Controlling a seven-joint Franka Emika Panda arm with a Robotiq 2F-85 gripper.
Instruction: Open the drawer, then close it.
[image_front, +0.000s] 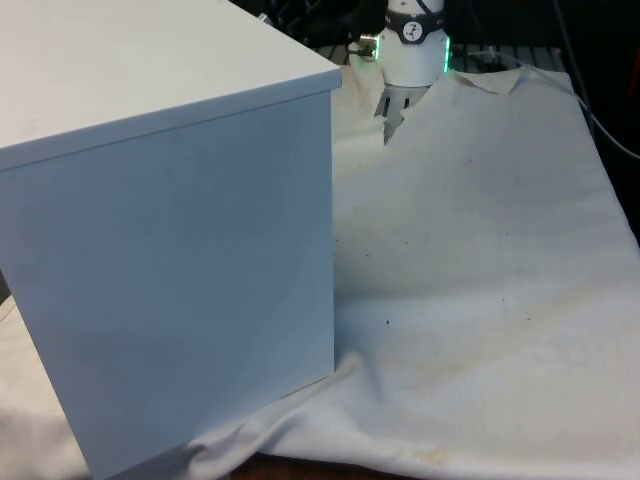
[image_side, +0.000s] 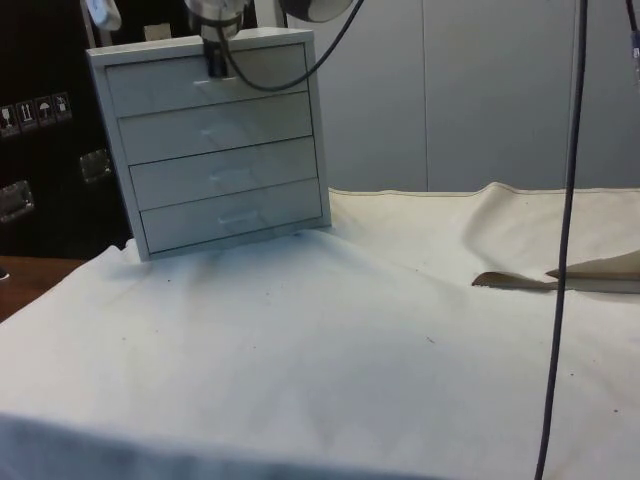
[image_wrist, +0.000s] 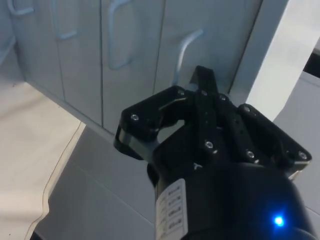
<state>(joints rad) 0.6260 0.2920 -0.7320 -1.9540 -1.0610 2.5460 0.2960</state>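
Drawers, four of them, are sitting shut in a white chest standing on the cloth-covered table. The gripper is hanging just before the top drawer, its fingers pressing together beside that drawer's handle, gripping nothing.

Front camera sits close beside the chest. Side camera, farther off, faces its drawers; both share the desk.

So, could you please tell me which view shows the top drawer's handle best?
The wrist view: the top drawer's handle curves clearly just ahead of the gripper. The side view has the gripper in front of it. The front view gives the chest of drawers' blank side.
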